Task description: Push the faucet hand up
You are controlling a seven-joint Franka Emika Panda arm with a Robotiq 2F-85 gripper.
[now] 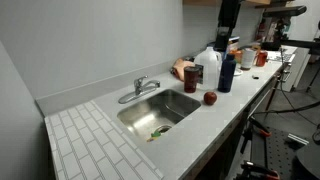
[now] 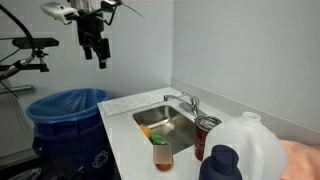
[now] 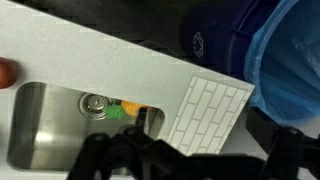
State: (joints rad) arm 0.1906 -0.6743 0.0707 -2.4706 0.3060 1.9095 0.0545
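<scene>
The chrome faucet [image 1: 140,88] stands at the back edge of the steel sink [image 1: 170,103]; in an exterior view [image 2: 186,100] its handle lies low beside the spout. My gripper [image 2: 96,55] hangs high in the air, far from the faucet, with its fingers spread and nothing between them. It also shows at the top of an exterior view [image 1: 228,30]. In the wrist view the gripper [image 3: 185,165] is a dark shape at the bottom, looking down on the sink [image 3: 40,125]. The faucet is not visible there.
A white jug [image 1: 208,68], a blue bottle [image 1: 227,72], a can [image 1: 193,75] and a red apple [image 1: 210,98] stand beside the sink. A tiled mat [image 3: 210,112] lies at the counter end. A blue-lined bin [image 2: 65,110] stands past the counter. Green and orange items [image 3: 125,110] lie in the sink.
</scene>
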